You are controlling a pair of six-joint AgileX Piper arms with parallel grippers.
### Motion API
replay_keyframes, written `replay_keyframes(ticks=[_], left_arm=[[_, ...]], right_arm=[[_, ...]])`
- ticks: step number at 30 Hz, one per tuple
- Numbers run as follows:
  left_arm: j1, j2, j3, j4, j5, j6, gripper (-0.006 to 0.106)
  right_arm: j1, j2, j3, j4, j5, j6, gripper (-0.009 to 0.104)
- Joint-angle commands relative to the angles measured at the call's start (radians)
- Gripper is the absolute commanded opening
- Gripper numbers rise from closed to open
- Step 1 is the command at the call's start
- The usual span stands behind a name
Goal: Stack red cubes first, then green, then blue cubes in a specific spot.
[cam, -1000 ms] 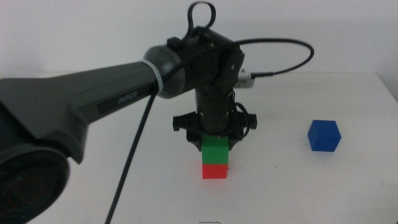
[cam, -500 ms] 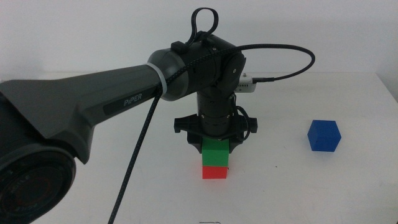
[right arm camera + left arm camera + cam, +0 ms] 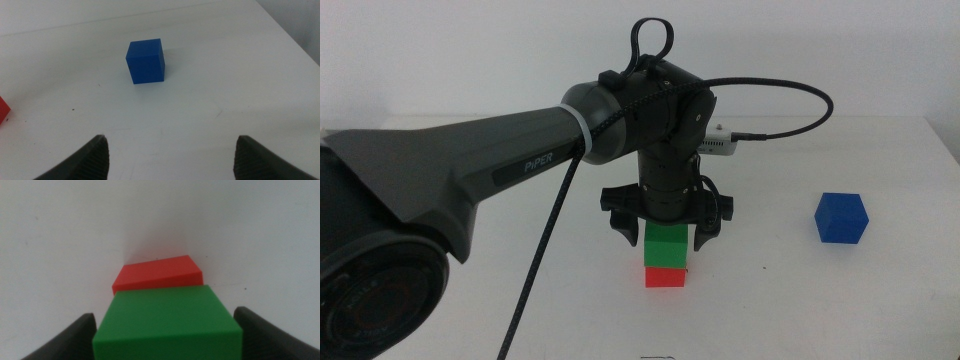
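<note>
Green cube [image 3: 667, 240] sits squarely on the red cube [image 3: 666, 275] in the middle view, with the left gripper [image 3: 666, 224] directly above it, jaws spread clear of its sides. Off to the right, well apart, lies the blue cube [image 3: 841, 217].

From the left wrist, both jaws stand apart from the green block, touching nothing.

From the right wrist, the right gripper [image 3: 171, 150] waits wide open, the matte blue cube straight ahead, making that arm the nearer one.

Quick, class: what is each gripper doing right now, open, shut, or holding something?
Left gripper: open, jaws either side of the green cube, which sits on the red cube.
Right gripper: open, holding nothing, pointed toward the blue cube.
</note>
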Motion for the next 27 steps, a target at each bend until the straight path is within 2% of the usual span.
replay_keyframes(ticks=[1, 5, 10, 19, 23, 27], left_arm=[[-0.004, -0.064, -0.042, 0.003, -0.005, 0.022, 0.094], [-0.004, -0.065, -0.069, 0.003, 0.025, 0.023, 0.093], [-0.004, -0.078, -0.163, 0.001, 0.192, 0.055, 0.092], [-0.004, -0.254, -0.194, -0.01, 0.187, 0.132, 0.092], [-0.004, -0.382, -0.194, -0.039, 0.187, 0.288, 0.092], [0.0, -0.505, -0.188, -0.013, 0.187, 0.513, 0.092]], right_arm=[[-0.008, -0.014, -0.009, -0.013, -0.047, -0.011, 0.063], [-0.008, -0.014, -0.009, -0.013, -0.047, -0.011, 0.063], [-0.008, -0.014, -0.009, -0.013, -0.047, -0.011, 0.063], [-0.008, -0.014, -0.009, -0.013, -0.047, -0.011, 0.063], [-0.008, -0.014, -0.009, -0.013, -0.047, -0.011, 0.063], [-0.008, -0.014, -0.009, -0.013, -0.047, -0.011, 0.063]])
